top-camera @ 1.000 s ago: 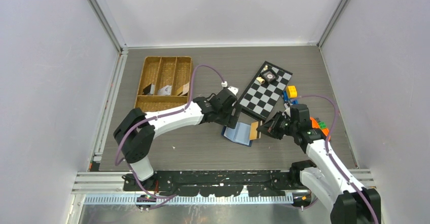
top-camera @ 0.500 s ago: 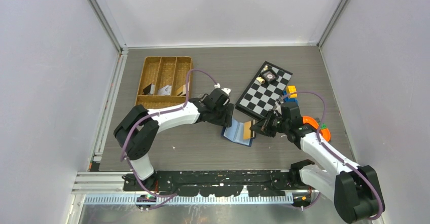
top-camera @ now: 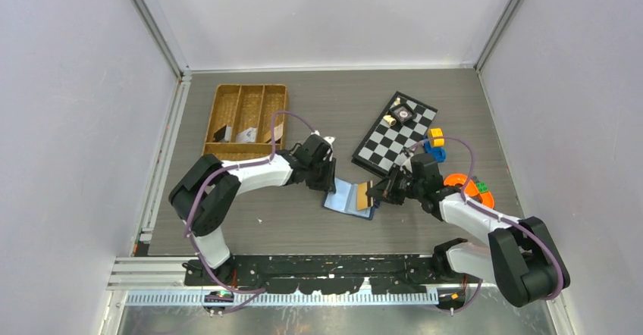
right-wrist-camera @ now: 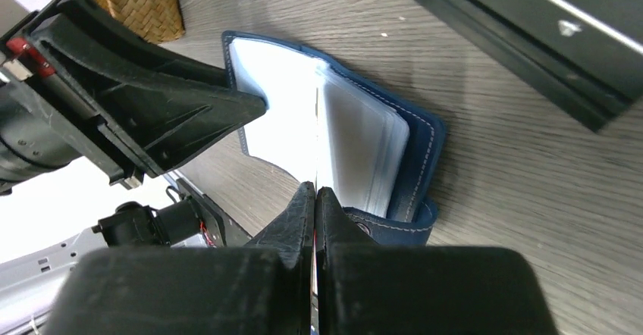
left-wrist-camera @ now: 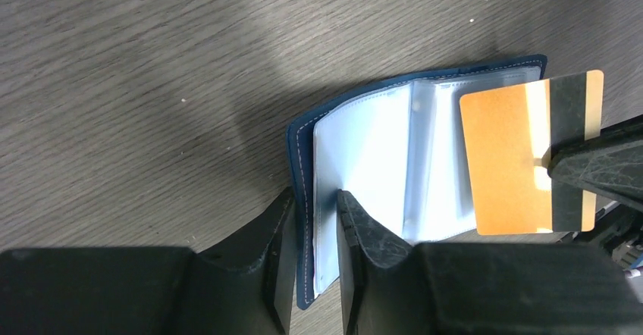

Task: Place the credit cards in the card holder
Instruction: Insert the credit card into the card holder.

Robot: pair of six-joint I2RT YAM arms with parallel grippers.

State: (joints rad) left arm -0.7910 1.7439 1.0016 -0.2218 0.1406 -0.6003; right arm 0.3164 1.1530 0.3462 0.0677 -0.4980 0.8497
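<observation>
Grey wood-grain worktop (top-camera: 288, 221), white walls (top-camera: 334, 17) round it. Wicker tray (top-camera: 250, 86) back left. Checkerboard (top-camera: 387, 149) back right, just behind right arm. Card holder (top-camera: 343, 197) open flat at centre, between both tools. Left tool (left-wrist-camera: 315, 198) narrow, astride holder's left cover edge; clamped or not, cannot tell. Right tool (right-wrist-camera: 315, 198) pinched on orange card (left-wrist-camera: 504, 161), card over holder's right pockets.
</observation>
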